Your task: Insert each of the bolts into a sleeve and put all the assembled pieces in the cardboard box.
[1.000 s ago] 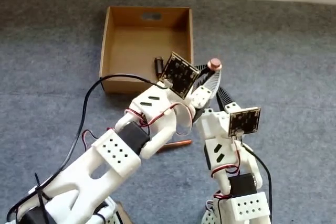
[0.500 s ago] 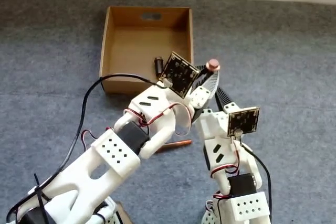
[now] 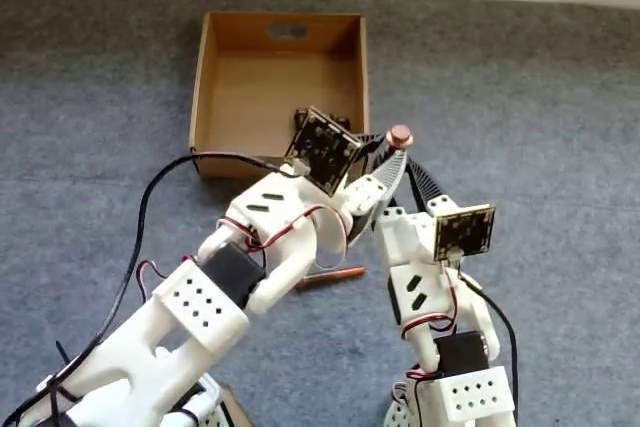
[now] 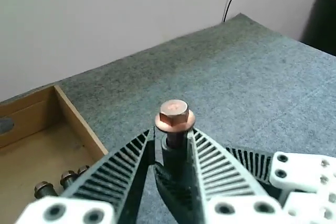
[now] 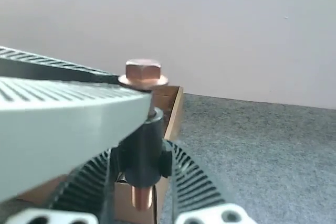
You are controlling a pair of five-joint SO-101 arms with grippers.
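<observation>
As left gripper (image 4: 175,134) was releasing bolt (image 4: 174,114), right gripper (image 5: 142,161) clenching sleeve (image 5: 139,141), insertion looked done. Next needed that release finished; then cardboard box (image 3: 197,97).

Soft, even light falls from above. In the high view the arms (image 3: 290,237) lay only faint, diffuse shadows on the grey desk (image 3: 560,147), and the box (image 3: 199,77) is slightly darker along its inner walls. The white arm shells are bright, without glare. In the left wrist view the bolt (image 4: 174,115) head has a mild sheen, and its shank is shaded between the left gripper (image 4: 171,137) fingers. In the right wrist view the pale wall (image 5: 236,30) is evenly lit, and the sleeve (image 5: 140,150) is dark with a faint highlight.
</observation>
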